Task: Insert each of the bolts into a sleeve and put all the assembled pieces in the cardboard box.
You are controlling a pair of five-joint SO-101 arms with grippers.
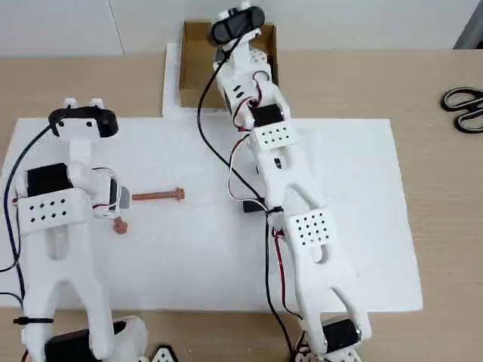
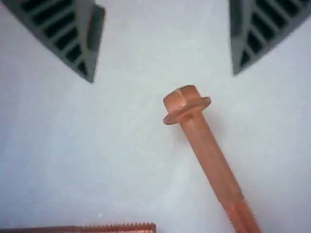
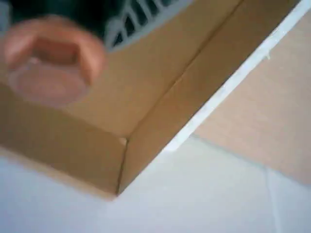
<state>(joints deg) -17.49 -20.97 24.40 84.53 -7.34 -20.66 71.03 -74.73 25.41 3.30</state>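
A copper bolt point(image 2: 187, 104) with a hex flange head lies on the white sheet, and my left gripper point(image 2: 163, 75) hangs open just above its head, one finger on each side. In the high view only this bolt's end point(image 1: 119, 225) peeks out beside the left arm. A second copper bolt point(image 1: 158, 196) lies a little to its right, and its threaded end point(image 2: 97, 227) also shows in the left wrist view. My right gripper point(image 3: 73, 34) is over the cardboard box point(image 1: 192, 45), shut on a copper assembled piece point(image 3: 48, 58) held above the box floor point(image 3: 146, 73).
A white foam sheet point(image 1: 339, 173) covers most of the wooden table. Black scissors point(image 1: 464, 105) lie at the far right edge. The right arm stretches across the sheet's middle with its cables point(image 1: 226, 166) trailing along its left side.
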